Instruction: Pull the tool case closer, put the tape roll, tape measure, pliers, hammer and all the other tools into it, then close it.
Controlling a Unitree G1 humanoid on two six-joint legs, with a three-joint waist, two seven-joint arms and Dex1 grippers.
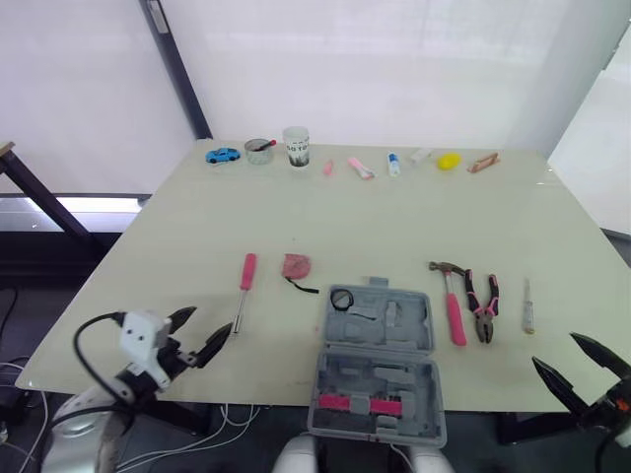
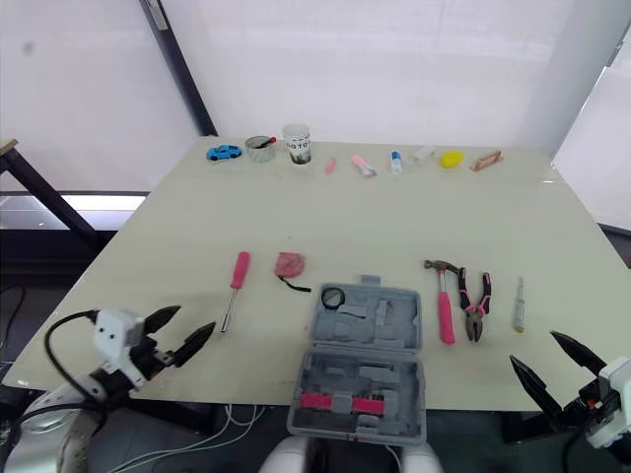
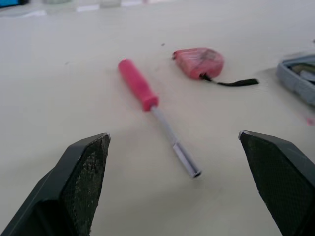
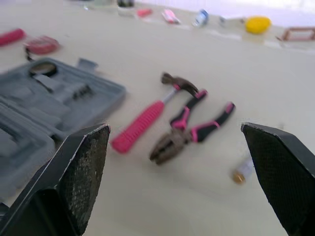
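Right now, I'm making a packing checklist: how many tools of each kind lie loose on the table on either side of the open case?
Screwdriver: 1
Tape measure: 1
Hammer: 1
Pliers: 1
Small slim tool: 1
Total: 5

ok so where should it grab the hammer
Midway along the pink handle of the hammer, from straight above with the right gripper, fingers across it: the handle lies flat, butt toward the robot, with the pliers close on its right.
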